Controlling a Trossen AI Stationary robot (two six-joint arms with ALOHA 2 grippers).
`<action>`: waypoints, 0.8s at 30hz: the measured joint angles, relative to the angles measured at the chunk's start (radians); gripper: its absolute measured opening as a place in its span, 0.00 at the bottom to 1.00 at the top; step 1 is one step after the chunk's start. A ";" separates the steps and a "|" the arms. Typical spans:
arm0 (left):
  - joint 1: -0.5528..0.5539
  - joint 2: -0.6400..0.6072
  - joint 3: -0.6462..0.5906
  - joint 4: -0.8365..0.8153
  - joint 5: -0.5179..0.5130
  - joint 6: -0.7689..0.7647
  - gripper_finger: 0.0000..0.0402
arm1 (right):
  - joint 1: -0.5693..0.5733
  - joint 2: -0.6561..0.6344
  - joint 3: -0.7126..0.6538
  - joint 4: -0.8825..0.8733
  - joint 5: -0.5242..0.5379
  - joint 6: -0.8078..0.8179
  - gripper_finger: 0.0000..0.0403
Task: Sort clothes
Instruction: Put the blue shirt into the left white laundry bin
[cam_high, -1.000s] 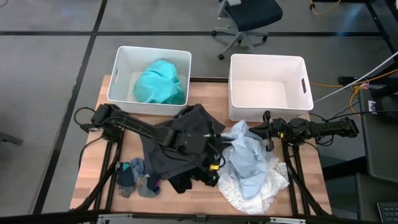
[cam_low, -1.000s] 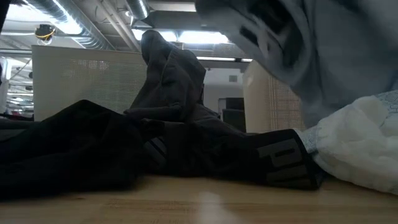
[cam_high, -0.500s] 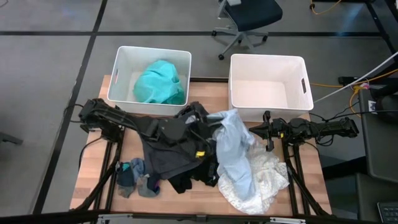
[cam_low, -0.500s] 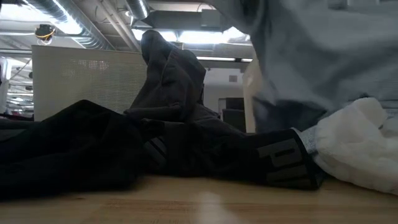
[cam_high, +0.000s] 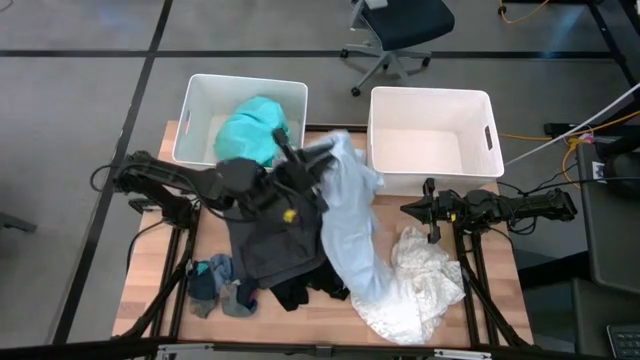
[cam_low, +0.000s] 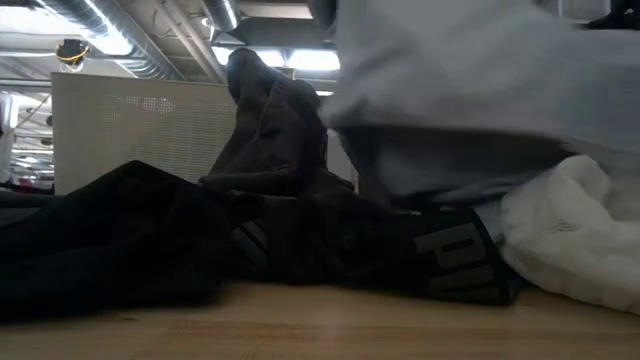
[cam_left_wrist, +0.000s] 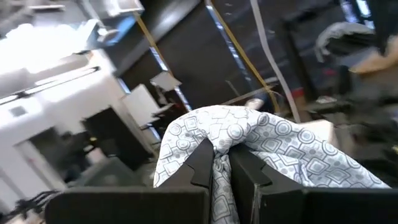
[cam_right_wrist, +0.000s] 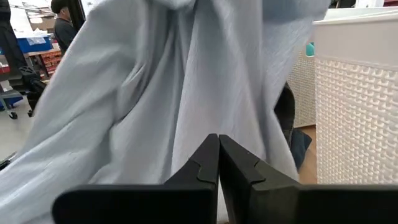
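I have the left tool (cam_left_wrist: 214, 163) clamped on a fold of the pale blue, circle-printed soft fabric garment (cam_high: 345, 225), lifted above the far middle of the wooden counter (cam_high: 150, 285), just in front of the gap between the two bins. The cloth hangs in a long drape from the tool down to the near right part of the counter, where its tail lies touching the white lacy garment (cam_high: 425, 280). So the step in hand, as I read it, is carrying this one piece off the pile to a bin.

The left white rectangular plastic bin (cam_high: 240, 118) at the far left edge already holds a teal garment (cam_high: 255, 132); the right white plastic bin (cam_high: 432, 138) at the far right edge looks bare. The dark grey and black garments (cam_high: 275, 250) lie heaped mid-counter, and the small grey-blue socks (cam_high: 215, 285) sit at the near left corner.

My right tool (cam_right_wrist: 217, 163) waits low beside the right bin, fingers pressed together on nothing.

Next I must lift higher so the tail clears the pile, pick a bin, and let go over it.
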 joint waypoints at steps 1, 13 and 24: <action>0.007 -0.012 0.000 0.004 -0.006 0.018 0.04 | 0.000 0.000 0.000 0.000 0.000 0.000 0.03; 0.140 -0.188 0.000 0.019 -0.041 0.143 0.05 | 0.000 0.000 -0.001 0.049 -0.010 0.001 0.03; 0.320 -0.305 0.000 0.099 -0.037 0.283 0.05 | 0.000 -0.001 -0.001 0.071 -0.001 -0.026 0.03</action>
